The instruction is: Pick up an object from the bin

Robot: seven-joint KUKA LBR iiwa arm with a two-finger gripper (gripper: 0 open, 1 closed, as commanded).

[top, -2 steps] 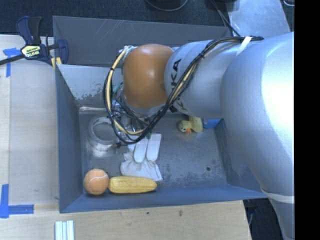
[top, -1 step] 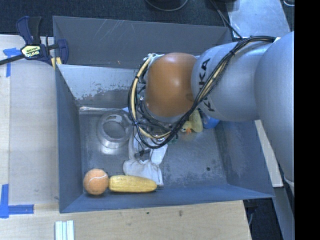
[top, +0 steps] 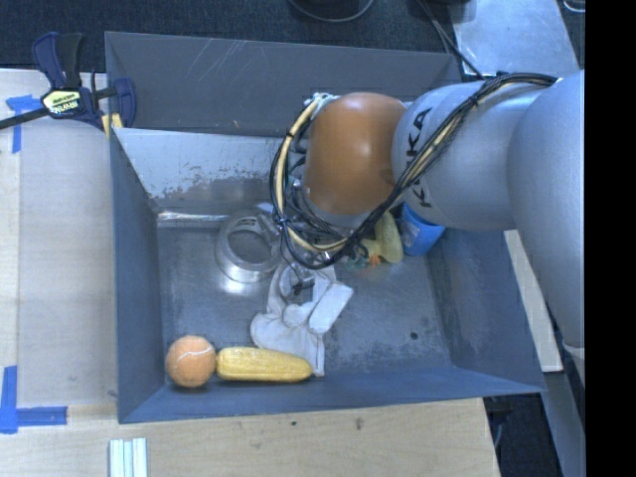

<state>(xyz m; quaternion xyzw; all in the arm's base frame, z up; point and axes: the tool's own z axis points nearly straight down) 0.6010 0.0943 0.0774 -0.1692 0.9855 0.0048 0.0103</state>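
**Wrist cover (top: 348, 152) hangs over mid-bin, gripper low at the white cloth**

Going left to right from my feed:

- Ball (top: 191, 361): orange, round, matte. It sits in the near-left corner of the bin (top: 137, 296) and touches the corn cob's left tip.
- Corn cob: yellow, bumpy, looks like plastic. Its long axis runs left-right along the near wall. Its right end meets the lower edge of the cloth.
- Ring (top: 241, 251): clear, glossy and round, maybe a cup or a tape roll. It lies on the floor toward the far wall, just left of the gripper.
- Cloth (top: 288, 334): white, soft and crumpled, mid-floor. Its long axis is diagonal, from lower left near the corn cob up and right toward the gripper.
- Gripper (top: 298, 288): at the cloth's upper end, apparently touching or pressed into the folds. The cloth lies straight below it and trails off toward the camera and slightly left. The wrist and cables (top: 286, 172) cover it, so I can't tell whether it's released or clenched, or whether it has any fabric.
- Yellow-green lump (top: 386, 243) and blue piece (top: 425, 235): tucked under the arm on the right and mostly hidden, so I can't make out their shape.

My read: the cloth is the target. It's limp, so a pinch on a raised fold should lift it. The corn cob's touching end may get dragged along.
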